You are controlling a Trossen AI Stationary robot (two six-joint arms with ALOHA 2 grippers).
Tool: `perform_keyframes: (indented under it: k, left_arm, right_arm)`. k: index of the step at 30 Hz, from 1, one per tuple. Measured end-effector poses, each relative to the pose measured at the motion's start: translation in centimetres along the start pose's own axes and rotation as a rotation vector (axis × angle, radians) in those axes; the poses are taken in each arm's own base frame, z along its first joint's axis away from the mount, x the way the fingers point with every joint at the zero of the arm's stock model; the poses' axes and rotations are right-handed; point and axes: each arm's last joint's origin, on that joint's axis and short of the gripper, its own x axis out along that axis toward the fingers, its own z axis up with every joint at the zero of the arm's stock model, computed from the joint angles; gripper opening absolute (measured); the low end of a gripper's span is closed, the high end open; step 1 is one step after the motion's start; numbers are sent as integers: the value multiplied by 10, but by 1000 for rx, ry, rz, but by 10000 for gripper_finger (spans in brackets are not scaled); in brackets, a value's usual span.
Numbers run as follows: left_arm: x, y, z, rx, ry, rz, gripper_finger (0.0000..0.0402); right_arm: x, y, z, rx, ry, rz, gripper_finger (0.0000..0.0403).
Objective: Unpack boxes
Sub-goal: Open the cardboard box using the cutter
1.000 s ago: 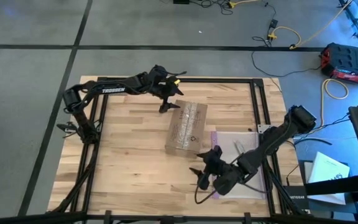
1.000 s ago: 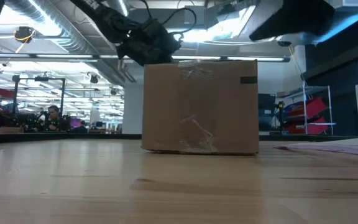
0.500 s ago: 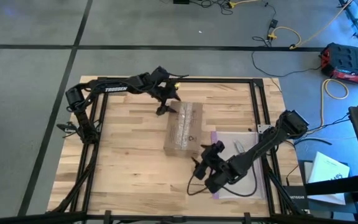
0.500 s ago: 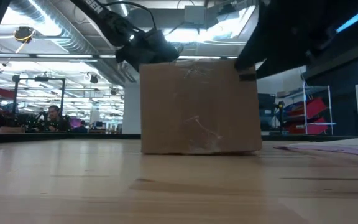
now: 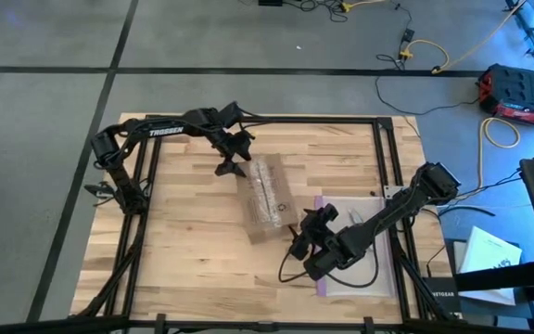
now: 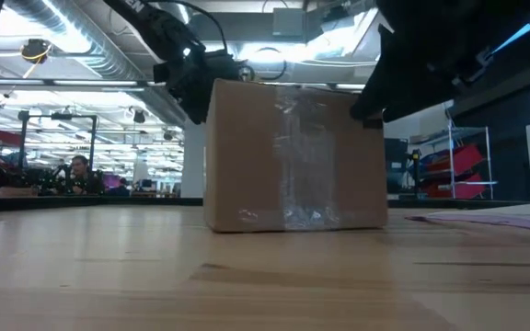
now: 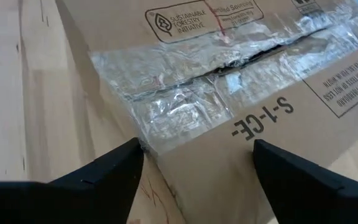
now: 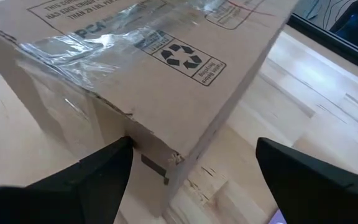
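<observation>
**Two grippers at one taped box**

The box (image 5: 263, 199) is set mid-table. The left gripper (image 7: 194, 165) and right gripper (image 8: 191, 163) are spread open at opposite ends, nothing held. If squeezed unevenly, the box could be twisted or skidded away.

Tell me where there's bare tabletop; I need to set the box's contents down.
Free: the wood left of the box, and the near strip. Crowded: right side, with the plastic bag, right gripper and cable.
</observation>
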Motion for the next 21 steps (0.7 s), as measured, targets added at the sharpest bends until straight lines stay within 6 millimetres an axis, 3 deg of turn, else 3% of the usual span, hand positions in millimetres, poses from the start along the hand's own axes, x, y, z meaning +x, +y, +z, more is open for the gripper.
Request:
perform_keyframes:
  k: [7,21]
  left_arm:
    - [-4,-7,-3,-24,26,-35,246]
    - [0,-21,-19,-96,34,-231,241]
  right_arm:
    - [0,-4,-1,-32,-4,-31,326]
    - [-17,-43,8,-79,16,-194,326]
